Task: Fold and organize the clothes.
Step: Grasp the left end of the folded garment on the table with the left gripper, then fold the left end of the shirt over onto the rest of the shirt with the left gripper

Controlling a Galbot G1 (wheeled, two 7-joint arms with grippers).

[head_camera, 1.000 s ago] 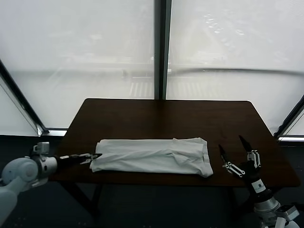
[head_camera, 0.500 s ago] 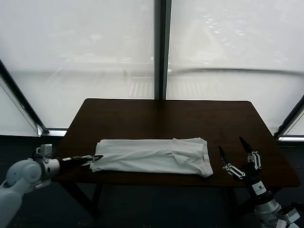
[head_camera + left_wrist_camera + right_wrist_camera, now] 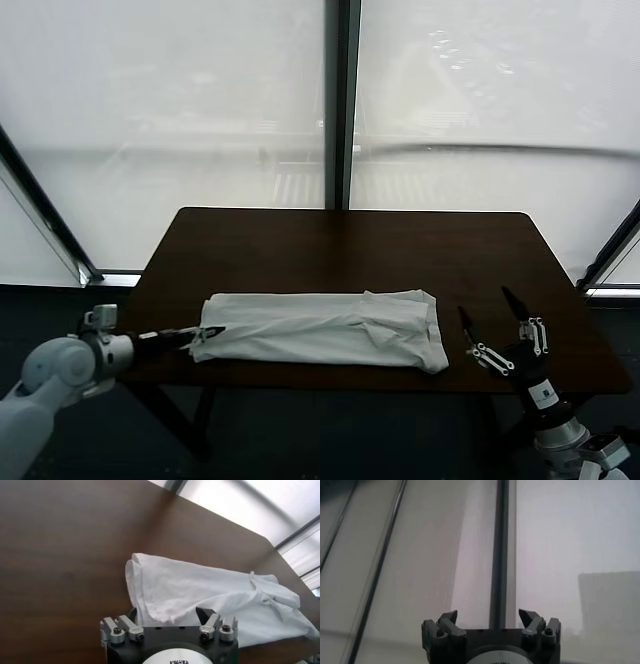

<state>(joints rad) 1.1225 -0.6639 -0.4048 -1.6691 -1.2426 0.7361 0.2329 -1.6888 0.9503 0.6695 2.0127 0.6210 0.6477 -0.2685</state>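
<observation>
The white T-shirt (image 3: 320, 328) lies folded into a long strip along the front of the dark table (image 3: 350, 245), plain side up, with no red print showing. My left gripper (image 3: 192, 335) is at the strip's left end. In the left wrist view its jaws (image 3: 167, 614) are open, with the shirt's end (image 3: 165, 590) lying between them. My right gripper (image 3: 492, 328) is open and empty, held fingers-up just right of the shirt's right end near the table's front edge. The right wrist view (image 3: 489, 615) shows only the window.
The table's front edge (image 3: 330, 385) runs just below the shirt. The back half of the table is bare wood. Large windows with a dark centre post (image 3: 340, 100) stand behind.
My left gripper has dropped slightly and slid in around the shirt's left end. The right gripper has sunk a little. The shirt has not moved.
</observation>
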